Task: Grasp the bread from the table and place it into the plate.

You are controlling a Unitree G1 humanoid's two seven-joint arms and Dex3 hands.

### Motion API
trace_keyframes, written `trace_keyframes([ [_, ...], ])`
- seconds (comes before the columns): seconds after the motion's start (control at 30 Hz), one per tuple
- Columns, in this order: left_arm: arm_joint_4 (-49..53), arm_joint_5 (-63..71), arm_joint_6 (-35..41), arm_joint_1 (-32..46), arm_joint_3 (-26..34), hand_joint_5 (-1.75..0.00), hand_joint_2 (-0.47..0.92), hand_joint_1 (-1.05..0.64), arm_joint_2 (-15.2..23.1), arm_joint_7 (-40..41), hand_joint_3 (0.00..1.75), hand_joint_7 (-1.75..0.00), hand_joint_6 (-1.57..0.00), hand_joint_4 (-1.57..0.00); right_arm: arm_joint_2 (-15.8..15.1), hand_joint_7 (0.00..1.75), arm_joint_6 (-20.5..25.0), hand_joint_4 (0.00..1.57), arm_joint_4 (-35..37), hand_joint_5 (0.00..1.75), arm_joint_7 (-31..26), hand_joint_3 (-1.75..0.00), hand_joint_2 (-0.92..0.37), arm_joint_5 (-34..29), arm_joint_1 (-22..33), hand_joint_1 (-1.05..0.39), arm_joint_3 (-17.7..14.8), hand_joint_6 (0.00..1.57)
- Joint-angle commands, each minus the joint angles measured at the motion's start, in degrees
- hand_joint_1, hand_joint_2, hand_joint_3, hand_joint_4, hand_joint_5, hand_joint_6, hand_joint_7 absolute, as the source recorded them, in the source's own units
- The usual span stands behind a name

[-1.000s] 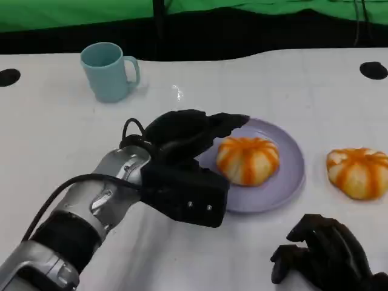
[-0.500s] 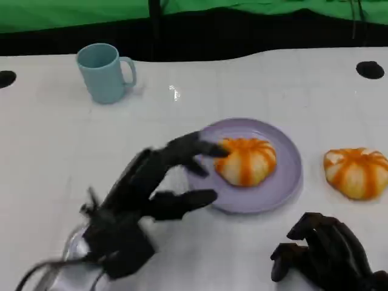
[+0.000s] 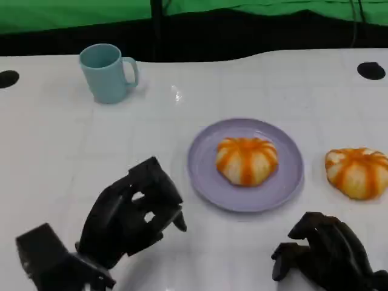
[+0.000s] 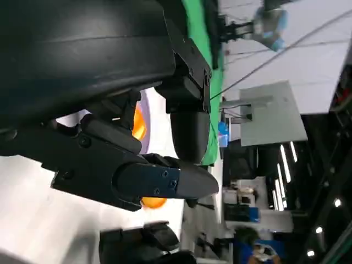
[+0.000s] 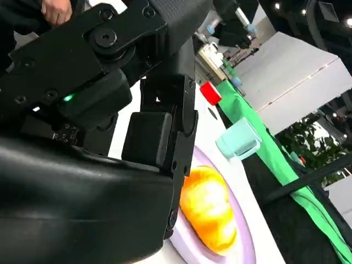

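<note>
An orange-striped bread roll (image 3: pixel 247 159) lies in the middle of the lilac plate (image 3: pixel 288 182). A second roll of the same kind (image 3: pixel 357 171) sits on the white table to the plate's right. My left hand (image 3: pixel 133 217) hovers low at the near left, well clear of the plate, fingers nearly closed and holding nothing. My right hand (image 3: pixel 324 251) rests near the front edge, below the second roll, with nothing in it. In the right wrist view the roll (image 5: pixel 206 206) shows on the plate (image 5: pixel 242 245) beyond my right hand (image 5: pixel 110 137). The left wrist view shows my left hand (image 4: pixel 137 165) empty.
A pale blue mug (image 3: pixel 108 71) stands at the far left of the table, and appears as the mug (image 5: pixel 239 137) in the right wrist view. Black round marks (image 3: pixel 371 70) lie near the far corners. A green backdrop runs behind the table. A person's hand (image 5: pixel 55 8) shows beside the table.
My left hand has let go of the roll on the plate and drawn back toward the near left, its forearm dropping out of the picture. The right hand has stayed put.
</note>
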Motion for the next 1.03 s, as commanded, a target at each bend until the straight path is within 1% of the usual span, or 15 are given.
trace_keyframes([
  [0.03,-1.70,-5.26,6.49,3.01,2.93,-1.75,0.92,-0.63,-1.59,-3.41,0.23,-1.74,-0.60,-0.81,-0.68,0.36,-0.34,1.57,-0.67,0.73,0.25,-0.01,-0.74,0.10,0.37,-1.03,-0.19,1.57],
  [0.23,-2.61,-9.82,15.48,4.18,6.33,-1.75,0.92,-0.71,-2.76,-6.84,0.20,-1.75,-0.62,-0.86,-0.78,0.36,0.63,1.57,-1.15,0.73,-0.09,0.00,-0.73,0.38,0.47,-1.03,-0.32,1.57],
  [0.43,-1.90,-10.24,19.81,4.33,9.14,-1.75,0.92,-0.74,-2.96,-9.75,0.17,-1.75,-0.64,-0.89,-0.76,0.36,1.01,1.57,-1.87,0.72,0.16,0.00,-0.72,0.62,0.91,-1.03,-0.29,1.57],
  [0.8,-0.34,-8.76,21.04,3.78,11.71,-1.75,0.92,-0.73,-3.82,-12.78,0.18,-1.75,-0.62,-0.87,-0.76,0.33,1.86,1.57,-2.66,0.71,-0.25,0.00,-0.72,0.68,1.30,-1.02,-0.43,1.57],
  [1.03,4.64,-7.70,19.61,1.02,13.04,-1.75,0.92,-0.73,-4.29,-14.85,0.12,-1.75,-0.63,-0.86,-0.86,0.34,0.14,1.57,0.37,0.71,0.35,-0.01,-0.72,0.46,-0.27,-1.03,-1.25,1.57],
])
